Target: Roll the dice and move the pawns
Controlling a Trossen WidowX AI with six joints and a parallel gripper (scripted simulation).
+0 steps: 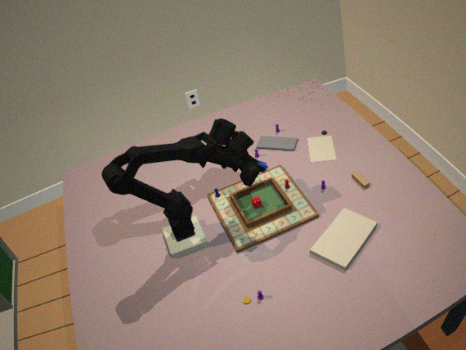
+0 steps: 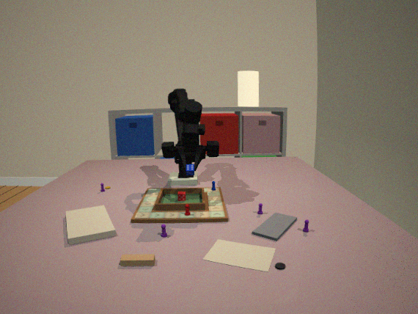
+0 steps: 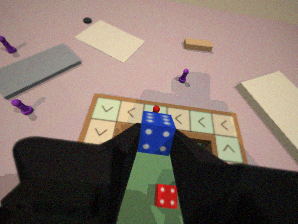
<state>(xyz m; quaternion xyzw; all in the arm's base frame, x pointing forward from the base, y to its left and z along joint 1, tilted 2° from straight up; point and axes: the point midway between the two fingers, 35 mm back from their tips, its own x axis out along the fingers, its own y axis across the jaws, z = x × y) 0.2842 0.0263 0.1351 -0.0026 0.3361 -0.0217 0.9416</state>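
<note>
My gripper [image 1: 262,167] [image 2: 190,170] [image 3: 155,130] is shut on the blue die [image 1: 262,165] [image 2: 190,169] [image 3: 157,132] and holds it in the air above the back part of the green tray [image 1: 270,193] [image 2: 169,198] [image 3: 150,175]. The red die [image 1: 256,202] [image 2: 181,196] [image 3: 167,196] lies on the tray floor. The tray sits in the middle of the arrow board [image 1: 266,231] [image 2: 180,216] [image 3: 105,111]. The red pawn [image 1: 287,184] [image 2: 187,209] [image 3: 156,108] stands on the board's track. The blue pawn [image 1: 217,192] [image 2: 213,185] stands at a corner of the track.
Purple pawns [image 1: 323,185] [image 1: 277,127] [image 1: 260,294] [image 2: 163,230] stand on the table around the board. A thick cream slab [image 1: 343,237] [image 2: 89,224], a grey plate [image 1: 277,142] [image 2: 274,226], a cream sheet [image 1: 321,148] [image 2: 240,254], a wooden block [image 1: 360,179] [image 2: 137,260], a black disc [image 1: 324,132] and a yellow disc [image 1: 246,300] lie about.
</note>
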